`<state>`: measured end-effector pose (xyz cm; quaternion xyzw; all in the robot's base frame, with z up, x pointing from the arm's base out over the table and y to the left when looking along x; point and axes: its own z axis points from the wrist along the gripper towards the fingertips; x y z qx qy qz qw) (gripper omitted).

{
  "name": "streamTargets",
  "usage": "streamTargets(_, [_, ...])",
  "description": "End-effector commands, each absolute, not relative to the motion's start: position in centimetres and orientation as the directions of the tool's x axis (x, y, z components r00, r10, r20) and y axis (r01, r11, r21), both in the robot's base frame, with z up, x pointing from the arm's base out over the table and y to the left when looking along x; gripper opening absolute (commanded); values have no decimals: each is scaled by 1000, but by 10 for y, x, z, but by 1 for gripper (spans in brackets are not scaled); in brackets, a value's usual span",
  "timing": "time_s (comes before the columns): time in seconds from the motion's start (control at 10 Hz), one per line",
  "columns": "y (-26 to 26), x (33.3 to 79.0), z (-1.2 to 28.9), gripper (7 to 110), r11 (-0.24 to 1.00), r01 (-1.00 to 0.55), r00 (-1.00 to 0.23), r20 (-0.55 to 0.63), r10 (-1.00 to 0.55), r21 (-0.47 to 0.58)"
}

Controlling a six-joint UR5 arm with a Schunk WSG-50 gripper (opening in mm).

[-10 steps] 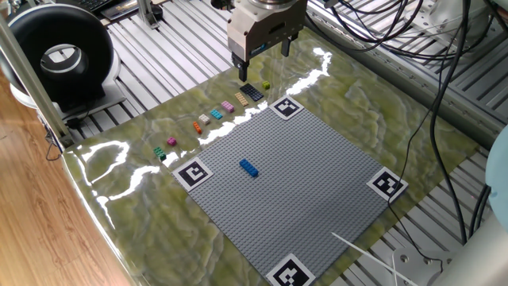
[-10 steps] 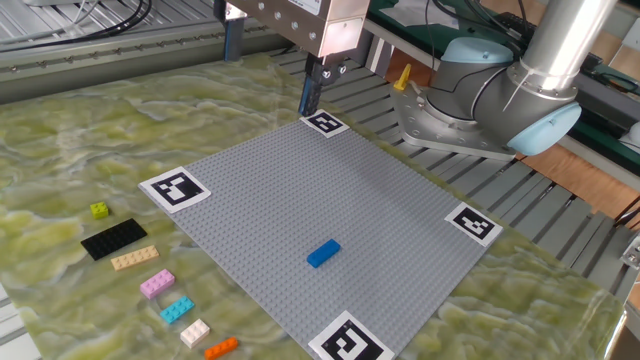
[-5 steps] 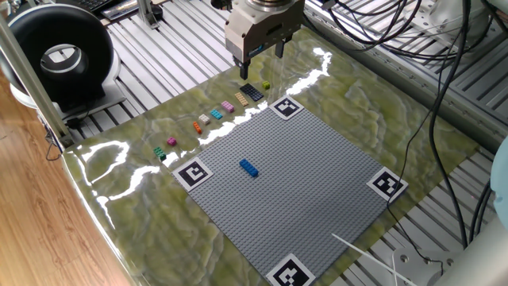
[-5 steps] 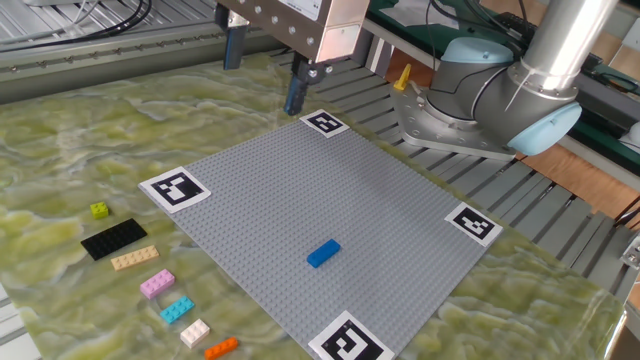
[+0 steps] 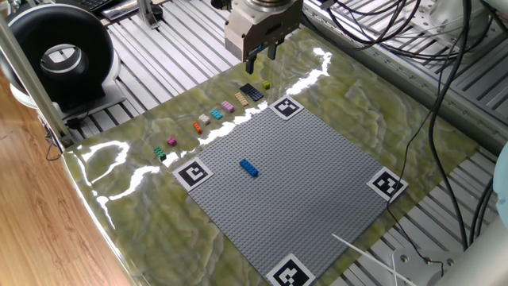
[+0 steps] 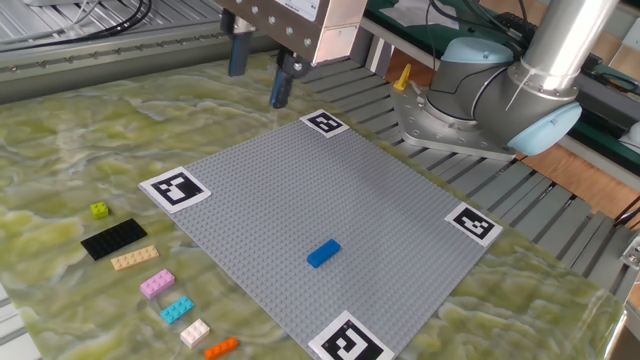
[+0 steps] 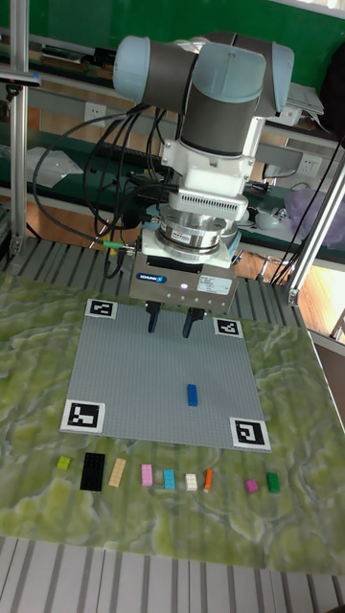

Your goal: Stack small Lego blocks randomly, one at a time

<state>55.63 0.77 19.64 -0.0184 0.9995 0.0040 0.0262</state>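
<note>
The large grey studded baseplate [image 7: 163, 374] is laid flat on the green mat, with four black-and-white markers [image 7: 83, 415] counted, one at each corner. The gripper [image 7: 170, 325] is held high above the plate, its two fingers [image 6: 281, 82] spread apart and nothing between them. One flat black studded plate [image 6: 113, 238] is set beside the grey plate. One blue block [image 7: 193, 394] is seated on the grey plate, its long axis running from the row of loose pieces towards the arm. Eight loose small blocks are counted in that row: yellow-green [image 7: 63, 463], tan [image 7: 117, 470], pink [image 7: 147, 474], cyan [image 7: 168, 477], white [image 7: 190, 481], orange [image 7: 208, 478], magenta [image 7: 251, 486], green [image 7: 271, 482]
</note>
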Motion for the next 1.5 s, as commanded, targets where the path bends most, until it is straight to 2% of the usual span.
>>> streamTargets(0.0, [16,554,197,7,999,-33,-998,-47,-31,42])
streamTargets(0.3, [33,545,197,7,995,13,-1000,-8,14,102])
streamTargets(0.7, [36,535,187,7,995,-21,-1000,11,-22,95])
streamTargets(0.9, [53,531,169,7,995,-24,-1000,-14,-23,96])
streamTargets(1.4, [35,524,159,7,996,-73,-997,-5,-73,57])
